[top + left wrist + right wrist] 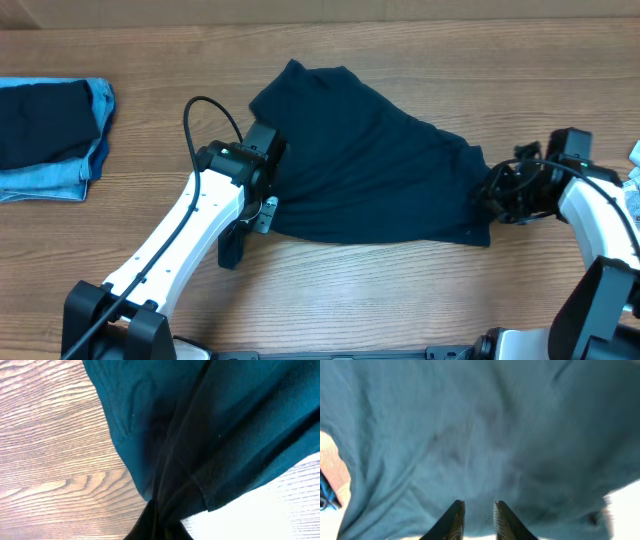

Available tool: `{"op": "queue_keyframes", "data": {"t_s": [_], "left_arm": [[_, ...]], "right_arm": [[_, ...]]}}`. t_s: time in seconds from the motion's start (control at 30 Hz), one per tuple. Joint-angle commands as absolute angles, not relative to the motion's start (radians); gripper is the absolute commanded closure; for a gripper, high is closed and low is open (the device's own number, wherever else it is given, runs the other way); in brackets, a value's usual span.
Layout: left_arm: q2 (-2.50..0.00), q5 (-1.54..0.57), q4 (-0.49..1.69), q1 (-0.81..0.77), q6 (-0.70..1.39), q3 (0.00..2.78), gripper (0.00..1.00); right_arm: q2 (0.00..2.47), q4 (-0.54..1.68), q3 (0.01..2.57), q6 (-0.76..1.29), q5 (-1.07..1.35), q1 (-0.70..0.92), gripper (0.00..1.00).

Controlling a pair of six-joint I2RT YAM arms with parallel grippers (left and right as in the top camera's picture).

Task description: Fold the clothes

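Note:
The clothes here are chiefly a dark navy shirt (pixel 370 160), spread rumpled across the middle of the wooden table (pixel 400 300). My left gripper (pixel 270 195) sits at the shirt's left edge. In the left wrist view the gripper (pixel 155 522) is shut on a gathered bunch of the shirt (pixel 220 420), whose folds run into the jaws. My right gripper (pixel 488 195) is at the shirt's right edge. In the right wrist view the gripper (pixel 479 506) shows a narrow gap between its fingers, with the shirt (pixel 485 425) filling the view beyond them.
A folded stack of dark navy and light blue denim (pixel 50 140) lies at the far left of the table. The left arm (pixel 170 250) stretches from the front edge toward the shirt. A small pale object (pixel 634 155) shows at the right border.

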State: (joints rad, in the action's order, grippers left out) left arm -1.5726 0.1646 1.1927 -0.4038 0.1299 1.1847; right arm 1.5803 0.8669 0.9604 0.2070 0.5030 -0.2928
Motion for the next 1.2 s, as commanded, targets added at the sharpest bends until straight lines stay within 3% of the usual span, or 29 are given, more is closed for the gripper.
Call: {"op": "queue_keyframes", "data": {"t_s": [0.0, 0.13, 0.87, 1.17], "left_arm": [[-1.568, 0.157, 1.188, -0.397, 0.147, 1.196, 0.96], [-1.568, 0.156, 1.157, -0.397, 0.147, 1.219, 0.96], [-1.568, 0.191, 1.200, -0.353, 0.139, 1.630, 0.96], [-1.568, 0.254, 1.209, -0.346, 0.120, 1.658, 0.96]], "right_arm": [[1.571, 0.912, 0.960, 0.180, 0.517, -0.250, 0.69], [1.571, 0.911, 0.963, 0.170, 0.519, -0.234, 0.62], [1.571, 0.965, 0.963, 0.096, 0.517, -0.229, 0.57], [1.571, 0.990, 0.963, 0.157, 0.386, -0.223, 0.58]]}}
